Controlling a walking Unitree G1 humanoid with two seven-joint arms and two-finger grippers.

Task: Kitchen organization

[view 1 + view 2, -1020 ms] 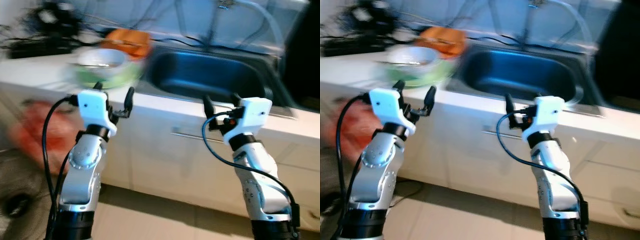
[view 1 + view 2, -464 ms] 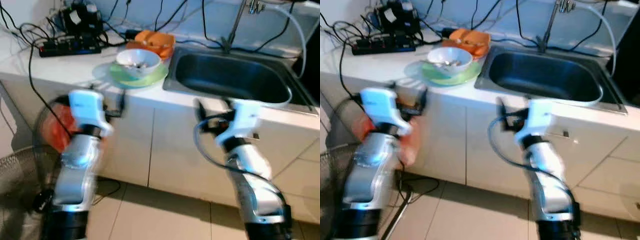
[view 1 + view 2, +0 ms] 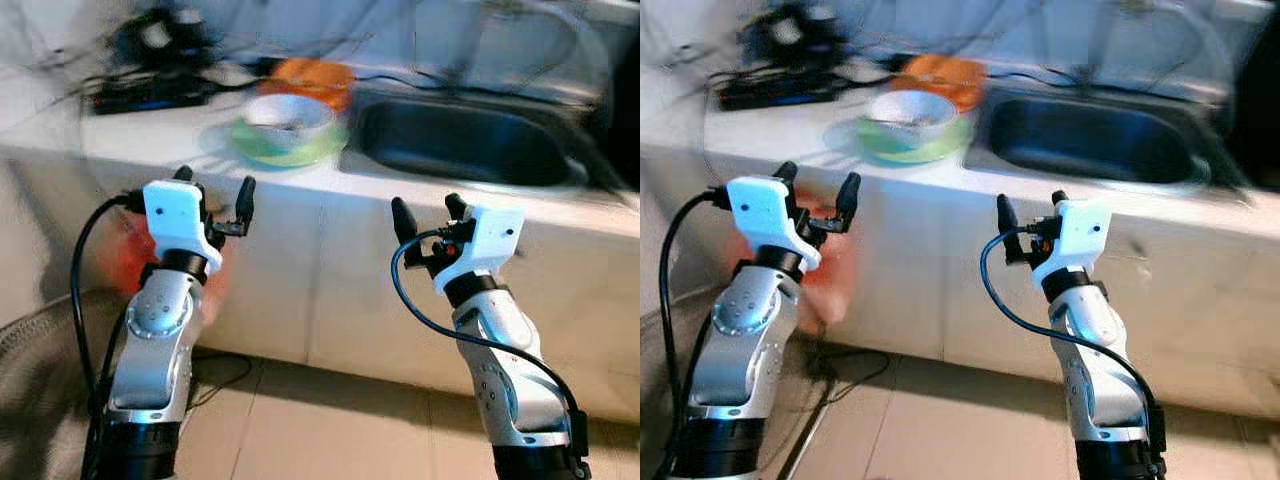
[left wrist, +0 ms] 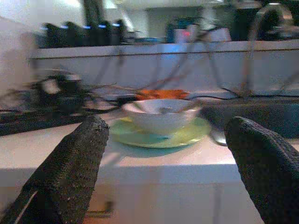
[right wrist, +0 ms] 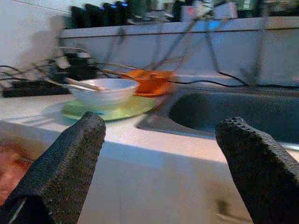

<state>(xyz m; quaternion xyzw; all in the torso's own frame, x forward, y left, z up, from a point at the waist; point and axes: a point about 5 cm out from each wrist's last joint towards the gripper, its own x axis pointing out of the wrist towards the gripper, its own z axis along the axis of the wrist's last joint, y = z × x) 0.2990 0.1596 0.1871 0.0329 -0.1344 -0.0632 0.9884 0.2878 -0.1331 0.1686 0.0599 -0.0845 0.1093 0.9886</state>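
A: Looking at the dishes first: white bowl sits on the green plate, both on the counter just beside the sink. Orange thing behind them, too blurry to name.

B: So we've put nothing away yet?

A: As far as we can judge, no. Dishes are untouched and the whole job is still ahead.

B: Grippers?

A: Left gripper and right gripper are both raised in front of the counter edge, above counter height, well short of the bowl. Fingers spread wide on both, nothing held.

B: Anything else around?

A: Power strip with tangled cables at the back of the counter. We should steer clear of those.
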